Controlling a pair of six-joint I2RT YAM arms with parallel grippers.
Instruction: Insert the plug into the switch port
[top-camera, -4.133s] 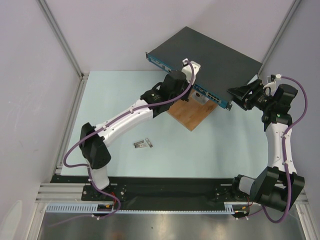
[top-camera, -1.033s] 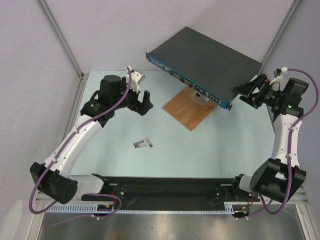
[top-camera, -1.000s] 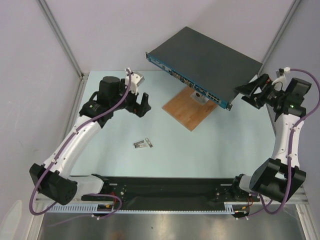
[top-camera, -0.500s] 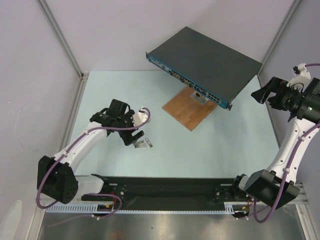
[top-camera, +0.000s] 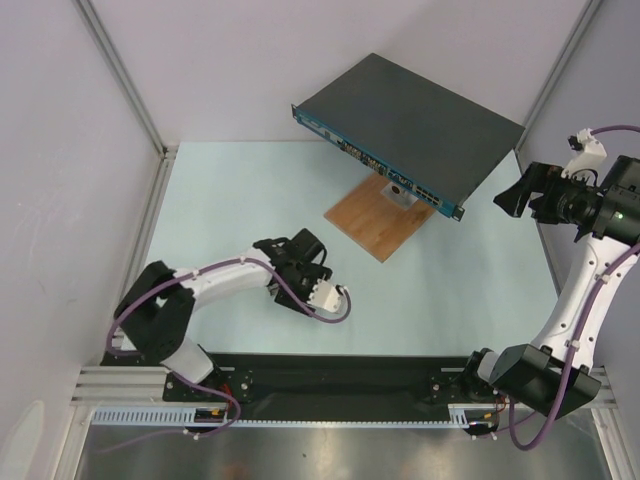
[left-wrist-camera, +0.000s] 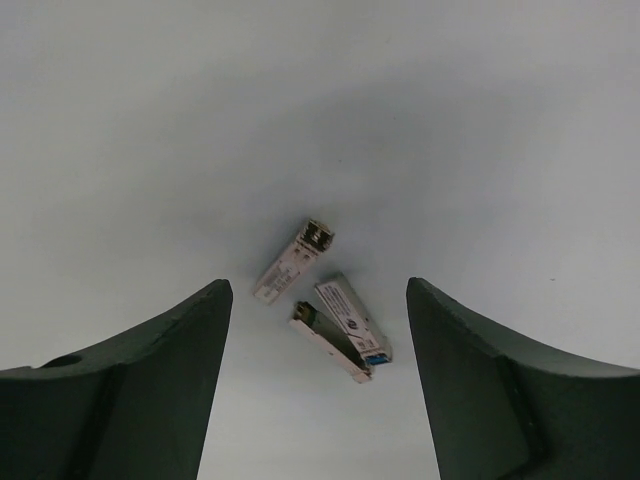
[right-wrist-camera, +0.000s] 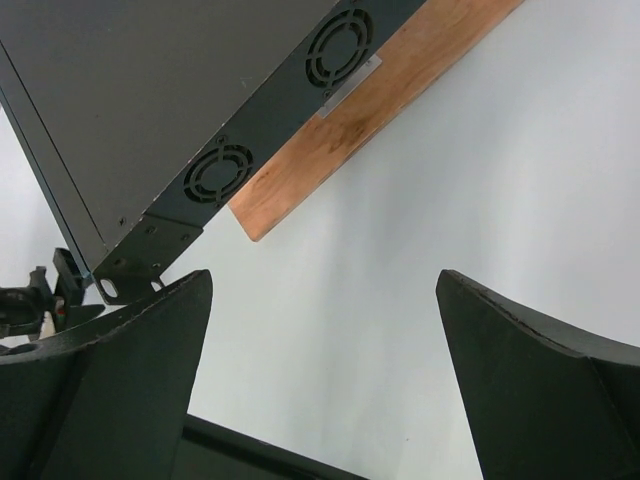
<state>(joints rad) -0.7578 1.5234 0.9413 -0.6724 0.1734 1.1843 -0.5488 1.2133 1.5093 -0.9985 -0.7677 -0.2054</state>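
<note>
Left hand (left-wrist-camera: 318, 287) hangs right over the plugs, fingers spread, nothing gripped and nothing touched. Three small plugs lie on the worktop (top-camera: 450, 280) between its fingers: a plain plug (left-wrist-camera: 293, 262) sits apart from the others, and a blue-ended plug (left-wrist-camera: 352, 320) lies right against a thin third piece (left-wrist-camera: 328, 342). You can't tell whether those two touch.

Handling, as a guess: they look like little stiff metal bodies, light, with smooth sides, so expect slip and twist under a loose pinch. Take one across its long flat sides, about mid-body, with one end sticking out free for the port. The plain plug looks the easier pick, since it has bare worktop on both sides. Going for the blue-ended plug risks nudging its neighbour.

The switch (top-camera: 410, 120) stands raised and tilted above the wooden board (top-camera: 375, 215), well apart from the plugs. Its blue front face (top-camera: 380, 165) with the ports looks toward the left arm's side. There is open worktop in front of that face, so you have room for a straight approach. Watch the board's edge beneath it.

Right hand (right-wrist-camera: 322, 280) is wide open and empty, near the switch's right end by the fan vents, not touching.
</note>
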